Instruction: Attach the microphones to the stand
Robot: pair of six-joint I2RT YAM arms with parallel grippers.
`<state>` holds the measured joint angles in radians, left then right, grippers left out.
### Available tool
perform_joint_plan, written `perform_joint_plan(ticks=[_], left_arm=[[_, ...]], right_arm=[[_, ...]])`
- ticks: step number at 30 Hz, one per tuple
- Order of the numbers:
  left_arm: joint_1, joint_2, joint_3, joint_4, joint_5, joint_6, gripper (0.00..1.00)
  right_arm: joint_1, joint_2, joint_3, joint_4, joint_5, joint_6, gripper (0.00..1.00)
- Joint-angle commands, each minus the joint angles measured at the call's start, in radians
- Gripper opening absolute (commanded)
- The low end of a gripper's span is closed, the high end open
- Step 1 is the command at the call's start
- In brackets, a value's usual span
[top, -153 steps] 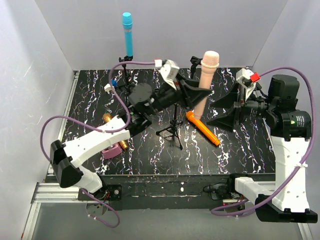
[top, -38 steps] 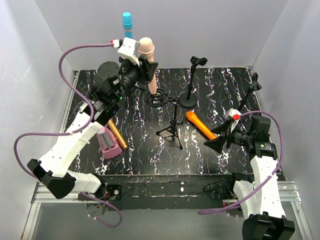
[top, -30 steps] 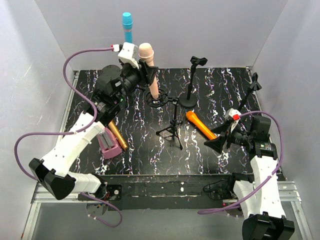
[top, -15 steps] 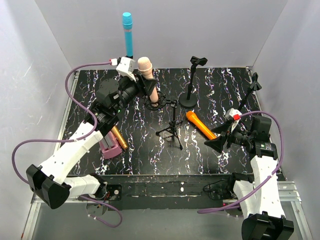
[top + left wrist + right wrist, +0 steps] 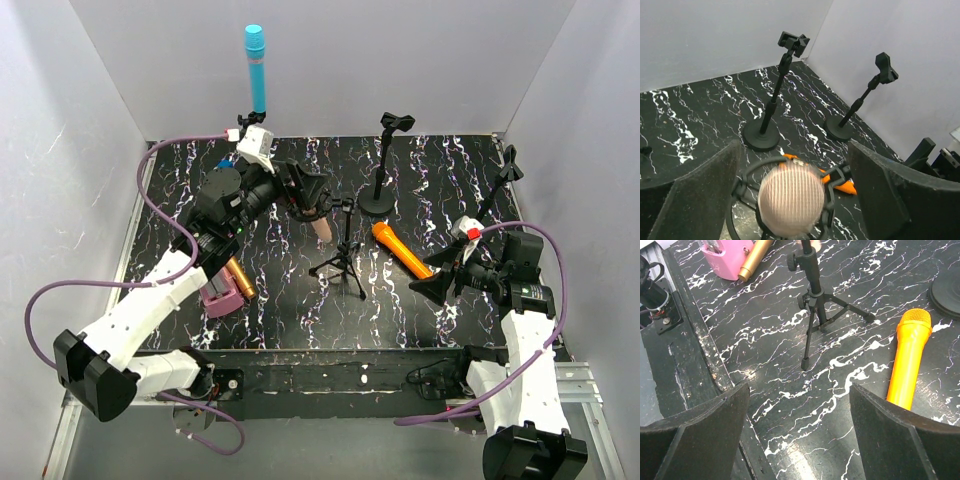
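The pale pink microphone [image 5: 791, 198] stands head up inside the black ring mount [image 5: 754, 164] of a stand, its head blurred; its lower end [image 5: 322, 227] pokes out below the ring. My left gripper [image 5: 305, 192] hangs over it, open, with the fingers [image 5: 695, 200] well clear on either side. The cyan microphone [image 5: 256, 70] stands upright in a stand at the back left. The orange microphone [image 5: 404, 251] lies flat beside the tripod stand [image 5: 343, 255]. The golden-brown microphone [image 5: 238, 279] lies at the left. My right gripper [image 5: 428, 275] is open and empty, near the orange microphone [image 5: 907, 360].
A flat pink box [image 5: 218, 290] lies against the golden-brown microphone. Two empty clip stands rise at the back [image 5: 385, 160] and the far right [image 5: 500, 185]. White walls close in the back and both sides. The tripod's legs [image 5: 815, 305] spread ahead of my right gripper.
My left gripper came down with the pink microphone into the ring mount, then opened. The microphone dropped lower through the ring. The right arm has moved down.
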<state>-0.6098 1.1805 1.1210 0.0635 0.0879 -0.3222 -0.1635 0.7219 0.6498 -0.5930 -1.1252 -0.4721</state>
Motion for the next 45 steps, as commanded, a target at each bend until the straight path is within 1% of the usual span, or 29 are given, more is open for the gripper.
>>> perform_joint_plan(ticks=[1, 3, 5, 6, 10, 17, 22, 29, 33, 38, 39, 42, 44, 45], left_arm=[[0.002, -0.053, 0.034, -0.059, -0.062, -0.015, 0.93], [0.002, -0.065, 0.048, -0.111, -0.073, -0.014, 0.98], [0.002, -0.079, 0.063, -0.140, -0.074, -0.003, 0.98], [0.002, -0.087, 0.068, -0.155, -0.104, 0.000, 0.98], [0.004, -0.123, 0.091, -0.220, -0.129, 0.021, 0.98], [0.004, -0.209, 0.086, -0.350, -0.206, 0.040, 0.98], [0.002, -0.295, 0.036, -0.419, -0.261, 0.017, 0.98], [0.004, -0.372, -0.050, -0.491, -0.313, 0.002, 0.98], [0.002, -0.404, -0.102, -0.522, -0.320, -0.006, 0.98], [0.004, -0.426, -0.156, -0.559, -0.290, -0.014, 0.98], [0.002, -0.432, -0.165, -0.565, -0.281, -0.012, 0.98], [0.002, -0.459, -0.205, -0.556, -0.202, 0.017, 0.98], [0.002, -0.485, -0.249, -0.515, -0.086, 0.061, 0.98], [0.002, -0.502, -0.280, -0.464, 0.012, 0.081, 0.98]], right_arm=[[-0.007, 0.001, 0.001, 0.029, -0.019, -0.013, 0.88], [-0.007, 0.002, -0.001, 0.028, -0.024, -0.016, 0.88], [-0.007, 0.002, -0.001, 0.030, -0.024, -0.017, 0.88], [-0.007, 0.004, -0.001, 0.030, -0.024, -0.016, 0.88], [-0.010, 0.004, -0.003, 0.030, -0.024, -0.019, 0.88], [-0.010, 0.008, -0.003, 0.032, -0.012, -0.019, 0.88], [-0.010, 0.016, -0.007, 0.044, 0.008, -0.008, 0.88], [-0.013, 0.025, -0.016, 0.064, 0.027, 0.013, 0.88], [-0.019, 0.036, -0.019, 0.065, 0.028, 0.018, 0.88], [-0.025, 0.050, -0.024, 0.064, 0.009, 0.018, 0.87], [-0.025, 0.059, -0.021, 0.046, -0.017, -0.008, 0.87], [-0.018, 0.129, 0.023, -0.144, -0.125, -0.280, 0.85], [-0.002, 0.183, 0.065, -0.265, -0.153, -0.435, 0.85], [0.005, 0.215, 0.092, -0.337, -0.160, -0.554, 0.85]])
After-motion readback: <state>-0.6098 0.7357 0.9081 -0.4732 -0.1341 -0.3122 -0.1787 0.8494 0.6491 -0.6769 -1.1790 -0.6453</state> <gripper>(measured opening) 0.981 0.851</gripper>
